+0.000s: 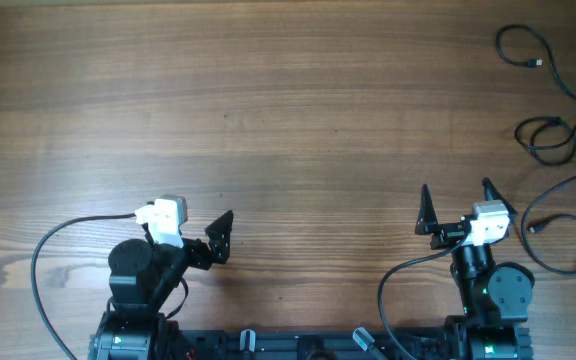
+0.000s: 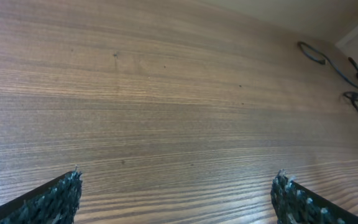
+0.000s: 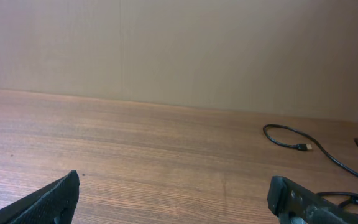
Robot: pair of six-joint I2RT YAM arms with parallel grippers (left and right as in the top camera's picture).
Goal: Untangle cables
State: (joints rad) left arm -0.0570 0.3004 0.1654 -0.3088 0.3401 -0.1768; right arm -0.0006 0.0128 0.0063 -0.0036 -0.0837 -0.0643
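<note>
The cables lie apart at the table's far right. One thin black cable (image 1: 521, 45) loops at the back, a small coiled one (image 1: 550, 137) sits below it, and a wide loose loop (image 1: 566, 225) lies nearest my right arm. My right gripper (image 1: 456, 187) is open and empty, left of that loop and touching none of them. Its wrist view shows a plug-ended cable (image 3: 291, 139) ahead and to the right of the open gripper (image 3: 174, 182). My left gripper (image 1: 218, 232) stands open over bare wood, far from the cables. From its wrist view (image 2: 178, 183) two of the cables (image 2: 319, 56) show at the far right.
The wooden table (image 1: 268, 110) stretches bare between the two arms and to the back. Thicker black arm cables (image 1: 43, 260) curve near the front edge by each base. A pale wall (image 3: 166, 43) rises behind the table's far edge.
</note>
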